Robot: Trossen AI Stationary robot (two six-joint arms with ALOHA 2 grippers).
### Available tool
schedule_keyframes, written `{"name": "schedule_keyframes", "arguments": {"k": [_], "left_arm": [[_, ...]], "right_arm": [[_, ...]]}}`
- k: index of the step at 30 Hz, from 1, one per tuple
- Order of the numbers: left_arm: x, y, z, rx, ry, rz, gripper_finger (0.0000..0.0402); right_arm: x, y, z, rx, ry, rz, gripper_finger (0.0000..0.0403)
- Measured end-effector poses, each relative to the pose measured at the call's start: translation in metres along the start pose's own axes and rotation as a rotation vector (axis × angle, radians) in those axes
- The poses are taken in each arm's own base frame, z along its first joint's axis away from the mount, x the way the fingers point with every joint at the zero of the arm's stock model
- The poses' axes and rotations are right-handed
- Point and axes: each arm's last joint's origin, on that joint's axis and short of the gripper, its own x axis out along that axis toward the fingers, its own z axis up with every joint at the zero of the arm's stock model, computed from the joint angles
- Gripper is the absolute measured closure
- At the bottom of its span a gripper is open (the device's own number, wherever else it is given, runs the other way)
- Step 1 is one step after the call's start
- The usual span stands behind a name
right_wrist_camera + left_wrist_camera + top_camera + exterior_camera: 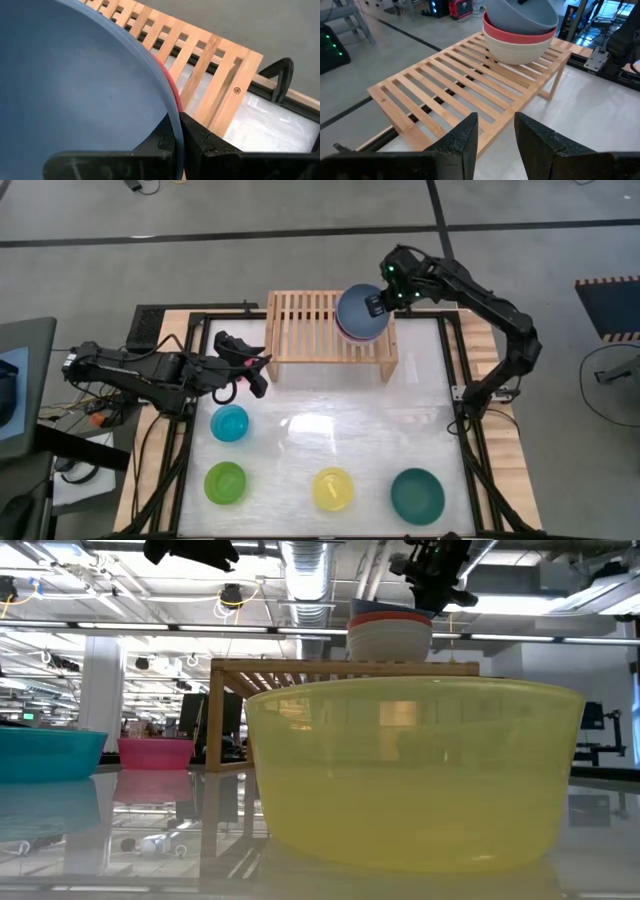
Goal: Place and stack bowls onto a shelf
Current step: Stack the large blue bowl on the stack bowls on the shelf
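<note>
Pinching the rim of the dark blue bowl (360, 313), the right gripper (377, 303) sits over the right end of the shelf (300, 328), one finger inside the bowl and one outside. That bowl tilts slightly, resting in the red bowl (512, 33), which is nested in the white bowl (516, 50) on the slatted top. Left gripper (256, 368) hovers just beside the shelf's left front leg, fingers parted around nothing. On the table in front of the shelf: cyan bowl (229, 423), lime green bowl (225, 482), yellow bowl (333, 489) and teal bowl (417, 494), each standing apart. Pink bowl (156, 753) shows in the low view and partly in the high view, near the shelf's leg.
</note>
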Motion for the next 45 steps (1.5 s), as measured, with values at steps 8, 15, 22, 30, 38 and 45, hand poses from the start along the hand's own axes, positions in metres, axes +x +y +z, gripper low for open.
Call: {"name": "schedule_keyframes", "arguments": {"k": [8, 15, 22, 30, 38, 45], "left_arm": [[0.000, 0.001, 0.000, -0.007, -0.004, 0.013, 0.0288], [0.002, 0.002, 0.002, -0.024, -0.015, 0.024, 0.0288], [0.004, 0.003, 0.005, -0.047, -0.033, 0.032, 0.0288], [0.004, 0.003, 0.004, -0.047, -0.029, 0.025, 0.0288], [0.004, 0.003, 0.005, -0.021, -0.029, 0.028, 0.0288], [0.004, 0.003, 0.005, -0.013, -0.029, 0.028, 0.0288]], "right_arm": [[0.001, -0.011, 0.005, 0.037, 0.033, 0.041, 0.0345], [0.001, -0.012, 0.006, 0.028, 0.031, 0.052, 0.0297], [0.001, -0.010, 0.007, 0.000, 0.012, 0.064, 0.0261], [-0.028, -0.006, 0.013, -0.001, -0.184, 0.163, 0.0266], [-0.021, -0.005, 0.022, -0.003, -0.222, 0.168, 0.0291], [0.008, 0.004, 0.022, -0.038, -0.131, 0.135, 0.0305]]}}
